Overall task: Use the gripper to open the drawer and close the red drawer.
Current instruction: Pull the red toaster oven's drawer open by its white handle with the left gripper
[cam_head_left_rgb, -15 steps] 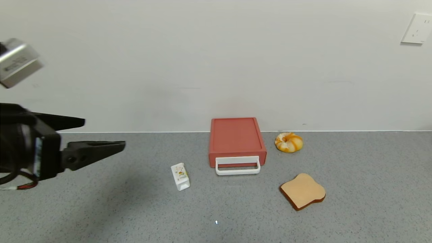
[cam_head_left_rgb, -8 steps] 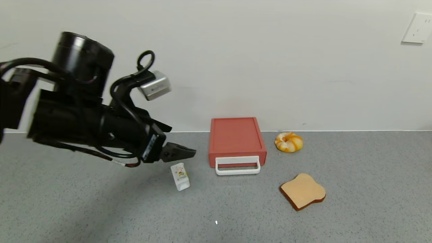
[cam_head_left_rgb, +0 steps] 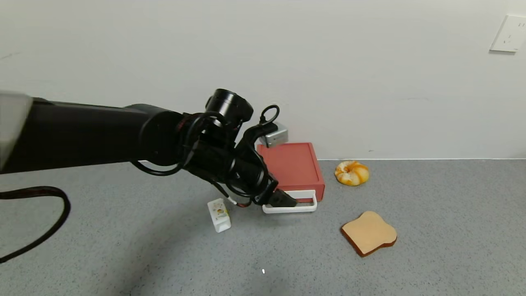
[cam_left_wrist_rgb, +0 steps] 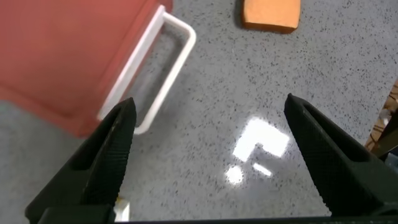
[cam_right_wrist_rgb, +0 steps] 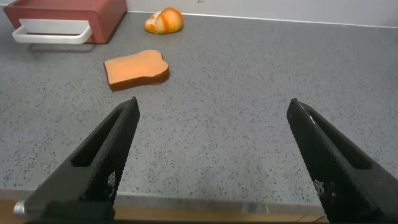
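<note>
The brick-red drawer [cam_head_left_rgb: 292, 166] stands shut against the back wall, with its white loop handle [cam_head_left_rgb: 306, 206] facing me. It also shows in the left wrist view [cam_left_wrist_rgb: 56, 59] with its handle [cam_left_wrist_rgb: 163, 68], and in the right wrist view [cam_right_wrist_rgb: 68, 11]. My left gripper [cam_head_left_rgb: 285, 200] reaches over from the left and hovers right above the handle's left part. In its wrist view the left gripper [cam_left_wrist_rgb: 208, 115] is open and empty, one finger beside the handle's end. My right gripper [cam_right_wrist_rgb: 211, 115] is out of the head view, open and empty, well above the counter's near edge.
A small white carton [cam_head_left_rgb: 219, 215] lies left of the handle, below the left arm. A bread slice [cam_head_left_rgb: 369, 232] lies front right of the drawer, a glazed bun [cam_head_left_rgb: 351, 173] to its right by the wall. The grey counter [cam_head_left_rgb: 452, 246] ends at the wall.
My left arm has swept in from the far left, going right and down, from beside the carton to the drawer's handle. Nothing on the counter has moved.
</note>
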